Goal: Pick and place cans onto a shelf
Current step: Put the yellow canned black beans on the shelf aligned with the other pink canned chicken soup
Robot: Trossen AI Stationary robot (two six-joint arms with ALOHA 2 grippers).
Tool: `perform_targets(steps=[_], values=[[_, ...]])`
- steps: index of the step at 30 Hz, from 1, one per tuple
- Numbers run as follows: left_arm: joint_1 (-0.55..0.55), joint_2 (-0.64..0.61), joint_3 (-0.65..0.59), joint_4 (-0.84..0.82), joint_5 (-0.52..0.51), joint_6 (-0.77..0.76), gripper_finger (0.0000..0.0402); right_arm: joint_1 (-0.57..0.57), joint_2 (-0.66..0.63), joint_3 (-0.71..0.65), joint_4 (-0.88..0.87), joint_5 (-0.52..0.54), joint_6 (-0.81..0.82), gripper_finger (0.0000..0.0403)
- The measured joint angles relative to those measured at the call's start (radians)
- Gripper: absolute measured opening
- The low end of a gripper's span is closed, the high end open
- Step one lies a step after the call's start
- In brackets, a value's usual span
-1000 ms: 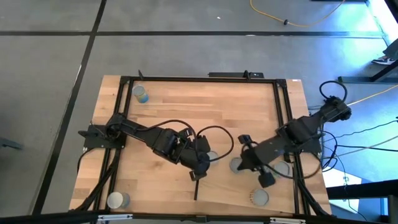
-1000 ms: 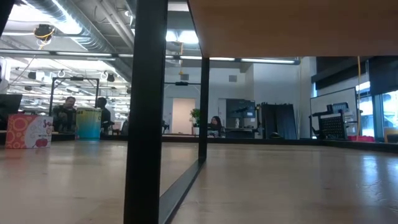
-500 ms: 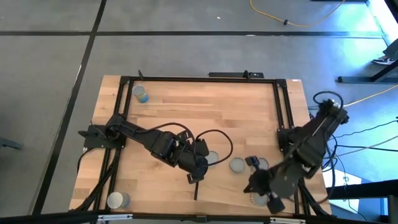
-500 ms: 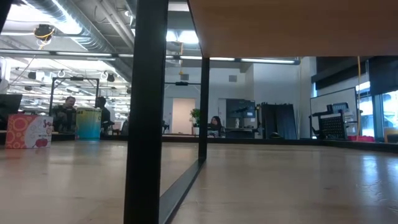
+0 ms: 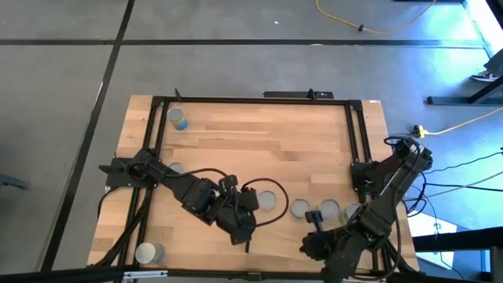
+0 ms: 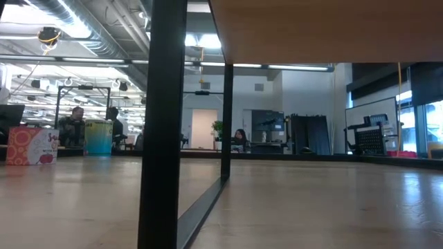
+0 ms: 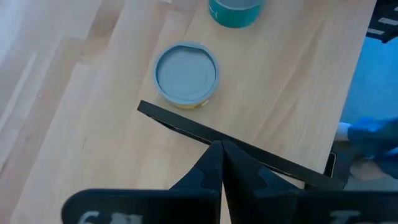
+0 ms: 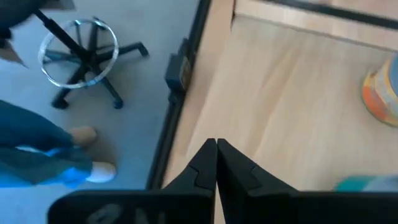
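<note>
Several cans stand on their bases on the wood. A grey-topped can [image 5: 268, 200] [image 7: 186, 73] and three more [image 5: 299, 208] [image 5: 328, 209] are on the pale shelf [image 5: 283, 255], right of its dark edge strip [image 7: 249, 152]. A blue can [image 5: 178, 119] stands far left and a silver one [image 5: 148, 252] near left. My left gripper [image 5: 240, 231] [image 7: 222, 147] hangs shut and empty above the strip, short of the grey-topped can. My right gripper [image 5: 314, 247] [image 8: 216, 144] is shut and empty over the shelf's near edge. An orange-yellow can [image 8: 382, 93] stands beside it.
A black metal frame [image 5: 251, 100] runs around the tabletop, and its upright [image 6: 163, 124] shows in the low view under the shelf. Black cables [image 5: 271, 177] loop over the table's middle. A teal can [image 7: 235, 9] stands beyond the grey-topped one. A person's leg and shoe [image 8: 93, 169] and a chair base [image 8: 84, 53] are on the floor.
My right arm has swung toward the table's near edge and sunk, rolling its wrist, with the gripper staying shut. This uncovers two cans at the shelf's right and hides one near the front. My left gripper has drifted a little toward the near edge, still shut.
</note>
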Motion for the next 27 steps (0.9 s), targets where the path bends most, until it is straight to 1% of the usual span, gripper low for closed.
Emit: perform_targets(steps=[5, 7, 9, 11, 14, 21, 27], values=[[-0.019, 0.0, 0.0, 0.015, -0.033, -0.008, 0.0, 0.0, 0.002, 0.0, -0.088, -0.003, 0.025, 0.001], [-0.021, 0.0, 0.0, 0.02, -0.033, -0.008, 0.0, 0.0, 0.002, 0.0, -0.121, -0.032, 0.036, 0.001], [-0.021, 0.0, 0.0, 0.022, -0.033, -0.009, 0.0, 0.0, 0.001, 0.0, -0.133, -0.087, 0.039, 0.001], [-0.019, 0.0, 0.0, 0.022, -0.038, -0.009, 0.0, 0.001, 0.001, 0.0, -0.133, -0.119, 0.033, 0.001], [-0.019, 0.0, 0.0, 0.022, -0.053, -0.008, 0.0, 0.001, 0.001, 0.0, -0.153, -0.127, 0.03, 0.001], [-0.019, 0.0, 0.0, 0.022, -0.053, -0.007, 0.0, 0.002, 0.001, 0.0, -0.23, -0.165, 0.053, 0.001], [-0.019, 0.0, 0.0, 0.022, -0.053, -0.007, 0.0, 0.023, 0.001, 0.0, -0.238, -0.205, 0.058, 0.001]])
